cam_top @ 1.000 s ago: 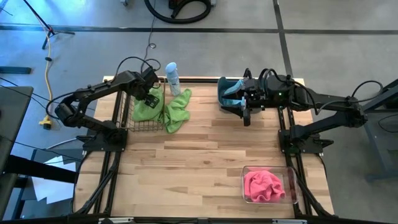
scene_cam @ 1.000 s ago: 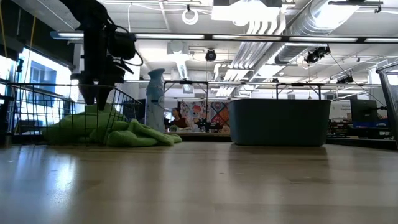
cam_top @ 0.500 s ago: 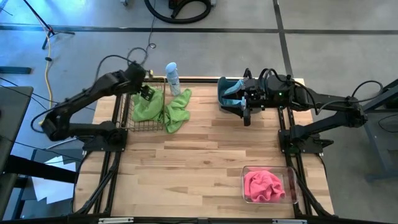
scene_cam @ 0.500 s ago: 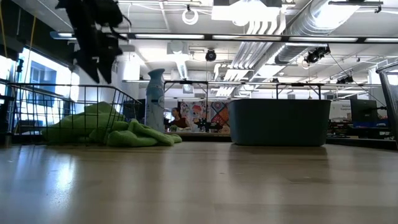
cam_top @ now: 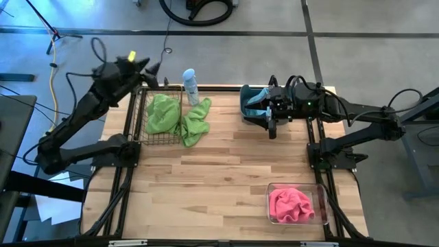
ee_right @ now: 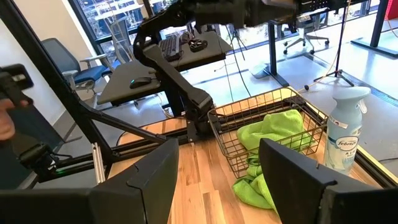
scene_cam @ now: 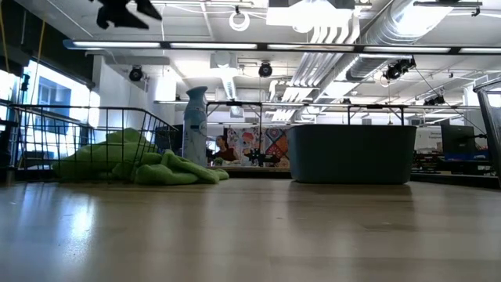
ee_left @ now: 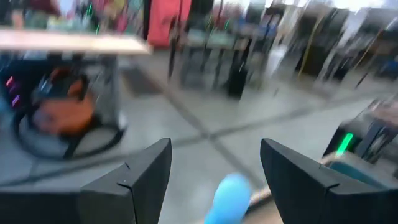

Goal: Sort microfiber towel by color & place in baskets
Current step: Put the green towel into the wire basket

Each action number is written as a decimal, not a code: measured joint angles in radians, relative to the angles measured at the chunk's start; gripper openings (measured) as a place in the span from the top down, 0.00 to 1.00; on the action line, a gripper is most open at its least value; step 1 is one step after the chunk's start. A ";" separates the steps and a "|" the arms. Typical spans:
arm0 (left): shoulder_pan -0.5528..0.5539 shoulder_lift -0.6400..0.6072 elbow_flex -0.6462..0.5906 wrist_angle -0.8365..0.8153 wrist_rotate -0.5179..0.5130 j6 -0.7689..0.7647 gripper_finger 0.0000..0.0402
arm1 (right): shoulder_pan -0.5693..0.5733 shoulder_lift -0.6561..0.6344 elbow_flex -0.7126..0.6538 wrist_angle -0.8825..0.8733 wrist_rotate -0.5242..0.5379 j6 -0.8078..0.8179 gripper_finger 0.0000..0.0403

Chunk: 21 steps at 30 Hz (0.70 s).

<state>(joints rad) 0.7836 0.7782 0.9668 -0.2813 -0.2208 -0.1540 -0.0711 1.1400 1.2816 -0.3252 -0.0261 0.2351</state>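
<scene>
Table (cam_top: 226,178): light wood, fills centre of high view.

L arm: raised over upper-left table corner. Left gripper (cam_top: 152,67) up high, fingers apart, nothing betw. them; in low view it shows at top left (scene_cam: 125,11), well above basket.

R arm: reaches in from right. Right gripper (cam_top: 271,127) high above grey-blue tub (cam_top: 245,103), upper centre-right; fingers apart, empty.

Black wire basket (cam_top: 140,134), upper left: green towel (cam_top: 161,113) inside, second green towel (cam_top: 197,122) on table against its right side.

Clear box (cam_top: 322,204), lower right: pink towel (cam_top: 289,204) inside.

Teal towel (cam_top: 255,103) in tub.

Spray bottle (cam_top: 190,85) upright, just behind basket's right corner.
</scene>
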 joint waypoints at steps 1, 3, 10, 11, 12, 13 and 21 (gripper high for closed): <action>0.000 -0.004 0.000 0.038 0.007 0.000 0.42 | 0.000 0.000 0.000 0.000 0.000 0.000 0.45; 0.000 -0.005 0.000 0.091 0.031 0.000 0.42 | 0.000 0.000 0.000 0.000 0.000 0.000 0.45; -0.019 0.035 0.000 0.150 0.207 -0.078 0.42 | 0.000 0.000 0.000 0.000 0.000 -0.013 0.45; -0.031 0.045 0.000 0.162 0.243 -0.096 0.42 | 0.000 0.000 0.000 0.000 0.000 -0.018 0.45; -0.046 0.055 0.000 0.179 0.277 -0.112 0.42 | 0.000 0.000 0.000 0.000 0.000 -0.019 0.45; -0.065 0.064 0.000 0.199 0.303 -0.131 0.42 | 0.000 0.000 0.000 0.000 0.000 -0.019 0.45; -0.324 0.157 -0.001 0.400 0.273 -0.175 0.42 | 0.000 0.000 0.000 0.000 0.000 -0.019 0.45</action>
<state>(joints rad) 0.4599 0.9356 0.9661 0.1182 0.0521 -0.3291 -0.0715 1.1400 1.2816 -0.3252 -0.0261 0.2157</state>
